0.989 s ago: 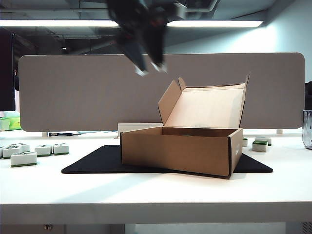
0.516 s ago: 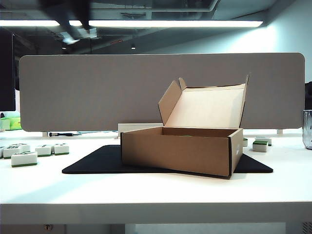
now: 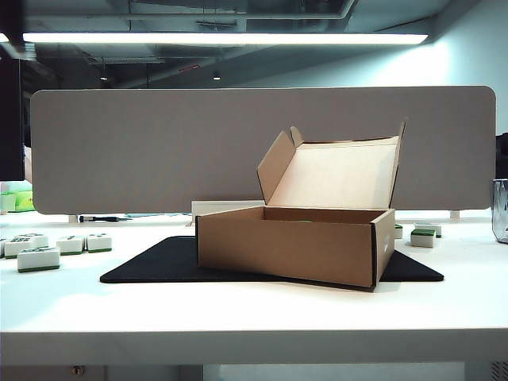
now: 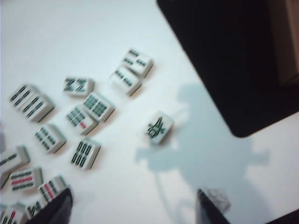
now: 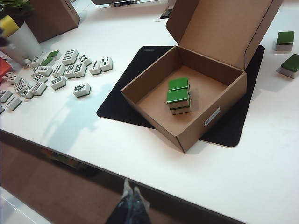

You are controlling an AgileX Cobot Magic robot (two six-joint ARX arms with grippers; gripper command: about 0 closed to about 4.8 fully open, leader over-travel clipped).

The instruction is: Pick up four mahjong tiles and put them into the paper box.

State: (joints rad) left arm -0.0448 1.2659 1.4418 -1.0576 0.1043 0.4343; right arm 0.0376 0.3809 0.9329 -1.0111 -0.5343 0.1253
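2 green-backed white mahjong tiles (image 5: 179, 95) sit in the shallow brown corrugated cardboard paper box (image 5: 154, 83), side by side near the middle of its floor, green side up; maybe more stacked under them, can't tell. Box lid up, box on the flat black mat (image 3: 151, 266) on the white worktop (image 3: 254, 309).

Change: 1 s ago the left arm hung above the box in the ext view; 0.5 s ago it was a blur at upper left; now only a dark sliver of it shows at that view's top left corner. Left wrist cam, motion-blurred, looks down on the loose tile cluster (image 4: 84, 109) on bare worktop beside the mat corner. Left gripper (image 4: 135, 205): jaws wide apart, nothing between them, only the 2 finger tips show at frame edge. 1 tile with a bird-like mark (image 4: 156, 127) lies apart from the rest, nearest the gripper and the mat.

Read: looks like a drop-off just done, arm back at the supply pile for the next pick. Roughly halfway, if only 2 are in. Lone tile is the easy target, clear on all sides.

Right gripper (image 5: 132, 198): jaws closed together, holding nothing, parked high off the near worktop edge, well away from the box. 2 more green-backed tiles (image 5: 286, 39) lie on the worktop past the box, untouched.
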